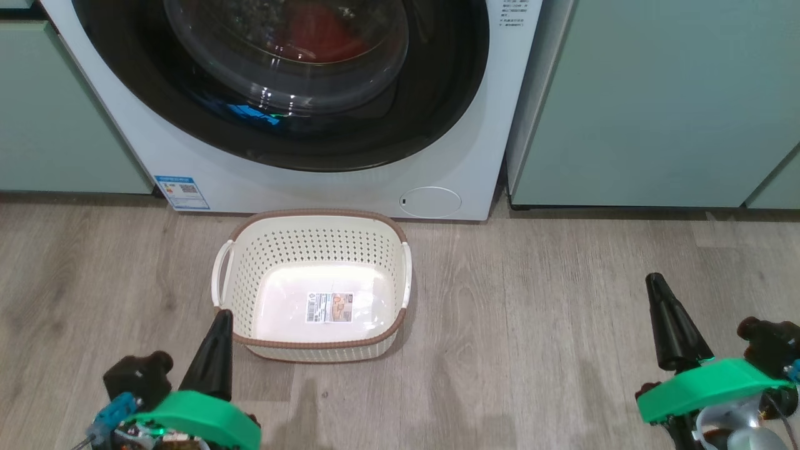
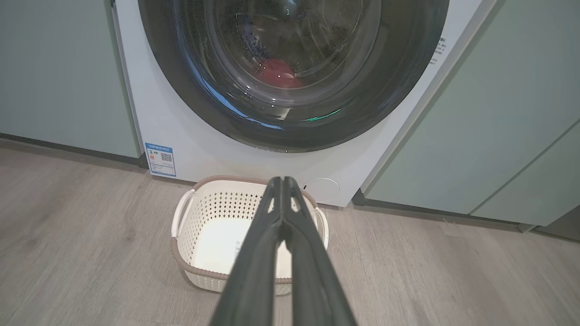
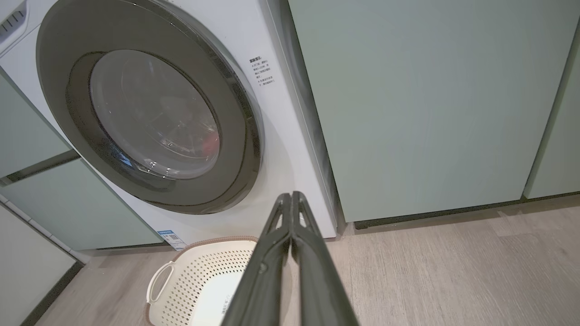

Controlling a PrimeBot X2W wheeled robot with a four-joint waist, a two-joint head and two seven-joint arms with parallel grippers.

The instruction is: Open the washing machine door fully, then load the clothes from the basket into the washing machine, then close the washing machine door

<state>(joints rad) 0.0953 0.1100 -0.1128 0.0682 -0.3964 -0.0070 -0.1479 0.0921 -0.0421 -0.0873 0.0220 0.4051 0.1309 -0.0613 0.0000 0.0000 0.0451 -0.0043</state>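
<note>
We see the door (image 1: 437, 94) closed, glossy black rim, red clothes (image 1: 319, 31) behind its glass. The basket (image 1: 312, 215) label (image 1: 329, 307) and blue sticker (image 1: 182, 192): unreadable. Our left gripper (image 1: 220, 319) and right gripper (image 1: 656, 284) are both pressed together, empty.

The left hand (image 1: 222, 315) and right hand (image 1: 655, 282) have long, tapering dark fingers (image 2: 258, 253). A bright green cover (image 1: 200, 419) curves over each wrist, beside black housing (image 1: 137, 372).
</note>
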